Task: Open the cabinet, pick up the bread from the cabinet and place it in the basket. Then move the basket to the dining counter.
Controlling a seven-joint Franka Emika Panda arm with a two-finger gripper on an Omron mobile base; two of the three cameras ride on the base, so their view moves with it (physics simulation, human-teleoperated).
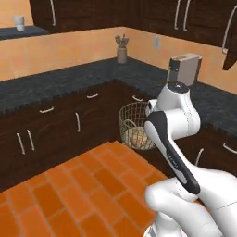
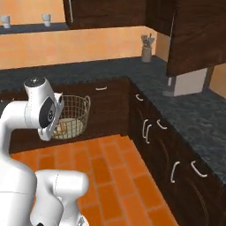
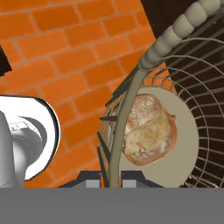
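The basket [image 1: 134, 126] is a round, open-weave wire thing, tan-gold, flaring wider toward its rim, with a pale beige disc for a base. It hangs in the air above the orange brick floor [image 1: 69, 194], in front of the dark lower drawers [image 1: 55, 125], upright with its mouth facing up. Inside it, on the base, lies the bread [image 3: 148, 131]: a small tan-brown roll with a crusty, mottled top, slightly oval, its long axis running roughly across the base disc.

In the hand view the gripper [image 3: 114, 178] sits at the basket's rim, with a wire of the rim passing straight up between the two dark fingertips [image 3: 92, 180]; they appear to be clamped on that wire, though the tips are nearly cut off by the frame edge.

Beyond the basket, the black speckled countertop [image 1: 69, 78] runs along the wall and round the corner. On it, well back from the basket, stand a utensil holder [image 1: 121, 50] and a silver coffee machine. Above hangs the cabinet [image 2: 194, 35], dark brown. The arm's white forearm hides the basket's right side in the left base view.
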